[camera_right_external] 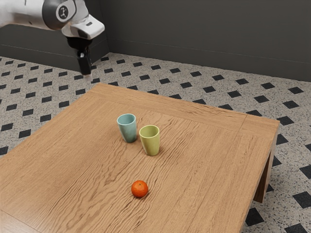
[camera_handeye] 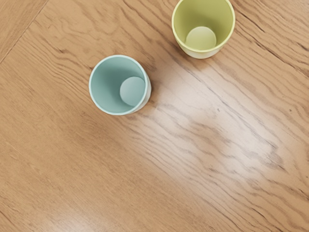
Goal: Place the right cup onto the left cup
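Tapered blue-green cup (camera_handeye: pixel 107 87) and tapered yellow-green cup (camera_right_external: pixel 150 143) stand apart, whole stacking still to do; fingers (camera_right_external: pixel 84 64) spread or pressed together, I can't tell!

No words or numbers to read here, folks: just a round emblem (camera_right_external: pixel 63 12) on the arm (camera_right_external: pixel 48 14), too small to make out!

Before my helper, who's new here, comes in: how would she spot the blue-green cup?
On the wooden table, beyond the orange fruit in the exterior view, look for an upright, empty pair. Hers is the blue-green cup at the exterior view's left, while the other cup is yellow-green.
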